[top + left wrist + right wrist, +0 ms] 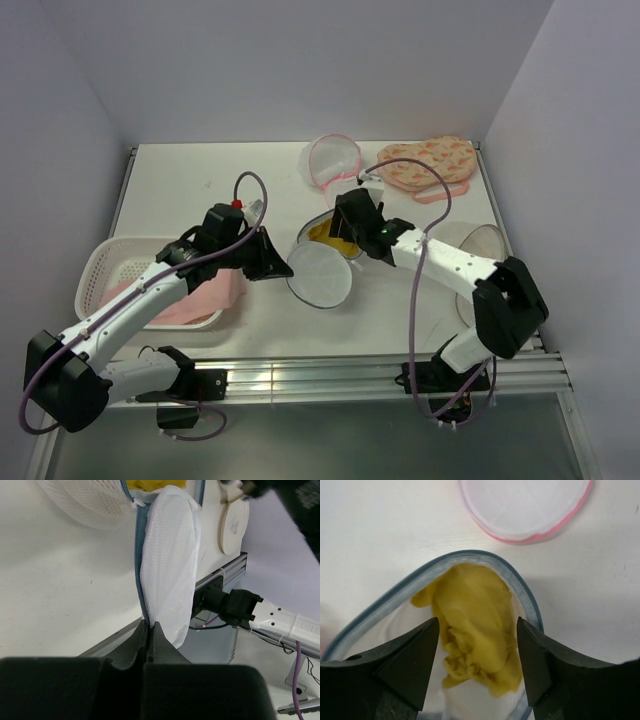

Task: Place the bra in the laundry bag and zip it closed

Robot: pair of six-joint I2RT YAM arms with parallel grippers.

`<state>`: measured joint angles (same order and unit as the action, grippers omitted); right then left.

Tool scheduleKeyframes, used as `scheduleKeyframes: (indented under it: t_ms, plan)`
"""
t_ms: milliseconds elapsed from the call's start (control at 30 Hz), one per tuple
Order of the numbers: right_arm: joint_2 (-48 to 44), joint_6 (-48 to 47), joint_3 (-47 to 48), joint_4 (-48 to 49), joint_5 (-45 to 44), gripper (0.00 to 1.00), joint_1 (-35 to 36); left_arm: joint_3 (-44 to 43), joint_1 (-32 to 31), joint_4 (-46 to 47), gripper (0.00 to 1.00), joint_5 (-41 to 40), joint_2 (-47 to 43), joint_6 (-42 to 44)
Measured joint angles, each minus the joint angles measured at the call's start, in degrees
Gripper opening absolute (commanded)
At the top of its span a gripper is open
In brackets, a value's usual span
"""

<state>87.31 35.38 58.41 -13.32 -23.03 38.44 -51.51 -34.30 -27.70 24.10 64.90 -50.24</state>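
The laundry bag (322, 272), white mesh with a grey zip rim, lies open at the table's middle. One dome stands up on edge, and my left gripper (283, 262) is shut on its rim. In the left wrist view the closed fingertips (156, 629) pinch the grey rim, and the raised dome (169, 565) rises above them. The yellow bra (476, 617) lies bunched inside the other dome (522, 587). My right gripper (478, 630) hangs open just over the bra, one finger on each side of it and holding nothing. From above, it (345, 228) sits over the bag's far half.
A white basket (100, 268) holding pink cloth stands at the left by my left arm. A pink-rimmed mesh bag (333, 160) and a peach patterned padded piece (432, 162) lie at the back. A pale round piece (482, 248) rests at the right wall.
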Motion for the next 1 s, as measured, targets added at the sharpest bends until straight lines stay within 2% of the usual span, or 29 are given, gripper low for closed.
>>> scheduleKeyframes:
  t_ms: [133,367,633,767,1000]
  plan:
    - [-6.3,-0.7,0.0,-0.2,1.5,0.78,0.2,0.0,1.0,0.0,0.00,-0.7,0.3,0.0]
    - [-12.3,-2.1,0.3,-2.4,0.2,0.74,0.2,-0.4,2.4,0.0,0.00,-1.5,2.1,1.0]
    - [-9.9,-2.4,0.3,-3.8,1.8,0.72,-3.1,-1.1,7.9,-1.3,0.01,-3.0,2.4,3.6]
    - [-7.5,-2.3,0.3,-3.3,3.9,0.72,-3.9,-4.1,10.4,-2.5,0.11,-5.4,4.3,5.7]
    - [-3.2,-2.2,0.5,-2.3,7.0,0.70,-4.0,-12.3,11.2,-2.6,0.15,-9.5,11.5,7.6]
